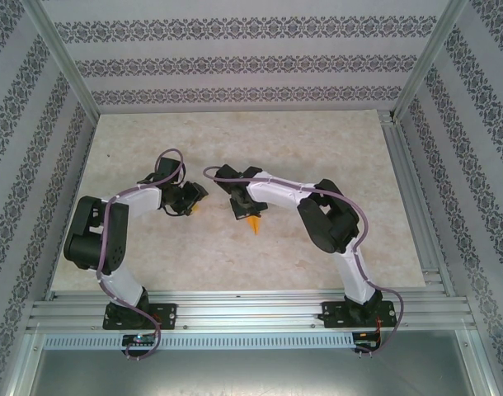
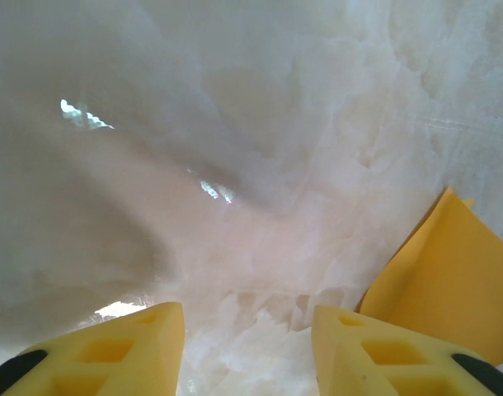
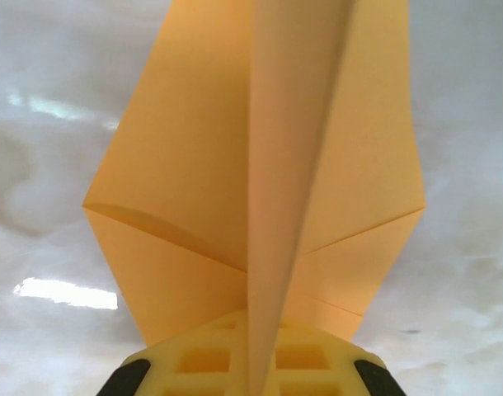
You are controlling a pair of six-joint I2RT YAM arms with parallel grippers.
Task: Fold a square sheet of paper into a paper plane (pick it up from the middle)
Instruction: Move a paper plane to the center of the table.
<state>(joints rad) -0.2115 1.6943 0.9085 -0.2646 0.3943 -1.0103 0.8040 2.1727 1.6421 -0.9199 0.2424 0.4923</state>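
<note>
Start at the near edge of the table, where both arm bases are bolted.

Moving inward, the right gripper is clamped on the paper plane and pinches the raised centre crease at one end. The long axis of the paper plane runs straight out from the fingers, in line with the gripper. A flat wing spreads to either side of the crease. From above, the paper projects from the right gripper toward the near edge. It appears to sit just off the surface, though the overhead view is too coarse to confirm clearance.

The left gripper stands beside it, its fingers partly apart with nothing between them. The paper plane lies off that gripper's right finger and slightly ahead, near but not touching.

Judgement: the right arm has control. Any further crease would require the left gripper to shift to its right, across the long axis.

Beyond both grippers, the table runs on to the patterned back wall.
</note>
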